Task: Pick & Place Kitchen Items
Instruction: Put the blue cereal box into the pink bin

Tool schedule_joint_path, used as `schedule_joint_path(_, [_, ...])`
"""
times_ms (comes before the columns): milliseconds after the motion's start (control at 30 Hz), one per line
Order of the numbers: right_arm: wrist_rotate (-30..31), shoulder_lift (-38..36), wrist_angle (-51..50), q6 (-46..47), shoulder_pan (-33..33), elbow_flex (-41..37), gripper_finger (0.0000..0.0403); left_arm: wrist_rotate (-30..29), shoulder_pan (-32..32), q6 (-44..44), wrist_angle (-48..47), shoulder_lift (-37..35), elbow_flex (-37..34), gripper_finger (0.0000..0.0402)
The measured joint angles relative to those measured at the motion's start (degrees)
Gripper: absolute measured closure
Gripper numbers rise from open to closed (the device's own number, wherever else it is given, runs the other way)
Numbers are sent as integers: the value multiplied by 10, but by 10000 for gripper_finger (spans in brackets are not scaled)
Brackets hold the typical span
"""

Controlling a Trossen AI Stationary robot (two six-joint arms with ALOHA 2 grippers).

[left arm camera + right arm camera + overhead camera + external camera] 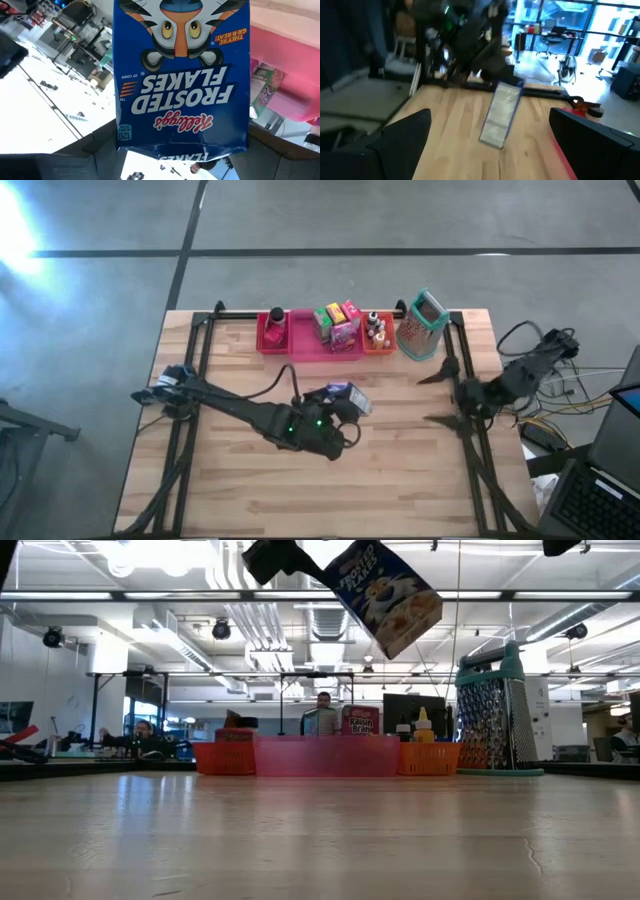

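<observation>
Because the blue Frosted Flakes box (181, 75) is pinched by one end between the fingers of our left gripper (338, 402), it hangs well above the wooden table (400, 470) rather than resting on it; the low view shows it tilted in the air with nothing beneath it. We judge that this height is kept so our right gripper can come and take the box. The grip sits at the box's end, which leaves most of its length free ahead of the claw, a hold that should let the right gripper take it.

Beyond the claw, across bare table, stands the row of bins: the pink bin (330, 345) nearly straight ahead, already holding a green box (324, 321) and a pink box (346, 326) upright, so the free room in it is narrow. Beside it the red bin (273, 333) and the orange bin (378, 335) with its small bottles (376, 328). A metal grater (422, 326) stands past the orange bin.

Off to the side, our right gripper (437, 397) moves quickly in toward the held box with fingers spread wide and holds nothing.
</observation>
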Motion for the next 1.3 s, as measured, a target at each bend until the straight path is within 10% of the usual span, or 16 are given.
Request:
schedule_joint_path(500, [-2, 203, 49, 163, 0, -23, 3, -34, -11, -90, -2, 0, 0, 108])
schedule_joint_path(900, [28, 288, 102, 19, -7, 21, 3, -36, -12, -162, -2, 0, -14, 108])
schedule_joint_path(1300, [47, 381, 73, 126, -18, 76, 3, -45, -23, -272, -3, 0, -27, 108])
